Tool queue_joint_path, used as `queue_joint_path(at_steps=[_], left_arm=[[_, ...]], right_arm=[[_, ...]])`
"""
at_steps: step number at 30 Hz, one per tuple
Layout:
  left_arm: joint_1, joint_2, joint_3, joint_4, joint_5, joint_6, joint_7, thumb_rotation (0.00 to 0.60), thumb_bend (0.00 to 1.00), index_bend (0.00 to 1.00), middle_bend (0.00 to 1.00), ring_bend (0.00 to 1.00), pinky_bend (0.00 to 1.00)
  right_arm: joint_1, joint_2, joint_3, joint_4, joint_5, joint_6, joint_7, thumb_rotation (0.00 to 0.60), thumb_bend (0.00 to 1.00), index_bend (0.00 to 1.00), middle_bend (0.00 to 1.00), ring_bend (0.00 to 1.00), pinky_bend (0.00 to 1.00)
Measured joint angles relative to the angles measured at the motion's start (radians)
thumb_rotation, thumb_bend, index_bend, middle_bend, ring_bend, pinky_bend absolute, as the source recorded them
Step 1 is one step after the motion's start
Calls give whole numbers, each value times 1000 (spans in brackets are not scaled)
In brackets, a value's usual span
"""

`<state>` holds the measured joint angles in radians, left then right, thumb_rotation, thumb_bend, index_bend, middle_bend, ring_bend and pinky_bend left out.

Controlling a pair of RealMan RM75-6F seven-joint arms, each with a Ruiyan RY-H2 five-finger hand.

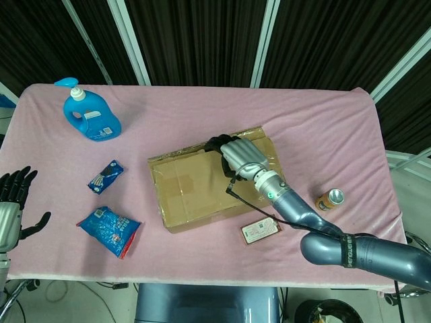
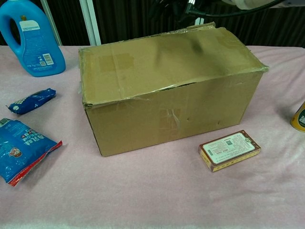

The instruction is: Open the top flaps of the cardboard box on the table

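The right arm [image 1: 323, 232] reached in from the lower right, bent at the elbow. Its right hand [image 1: 237, 153] was out in front, palm down, with its dark fingers [image 1: 217, 142] curled a bit, maybe touching something. The left hand [image 1: 12, 202] sat low at the far left edge, fingers up and spread apart.
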<state>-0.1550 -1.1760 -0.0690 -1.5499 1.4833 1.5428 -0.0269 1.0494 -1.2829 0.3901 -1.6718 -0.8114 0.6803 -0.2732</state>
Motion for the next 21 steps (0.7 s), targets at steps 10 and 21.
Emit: queue_joint_path(at_steps=[10, 21], left_arm=[[-1, 1, -6, 1, -10, -21, -19, 600, 264, 0, 10, 0, 0], [-1, 3, -12, -3, -18, -35, -25, 600, 264, 0, 11, 0, 0]], right_arm=[[90, -83, -33, 121, 53, -25, -14, 600, 1000, 266, 248, 192, 247], [123, -104, -67, 187, 85, -23, -6, 600, 1000, 394, 434, 356, 247]])
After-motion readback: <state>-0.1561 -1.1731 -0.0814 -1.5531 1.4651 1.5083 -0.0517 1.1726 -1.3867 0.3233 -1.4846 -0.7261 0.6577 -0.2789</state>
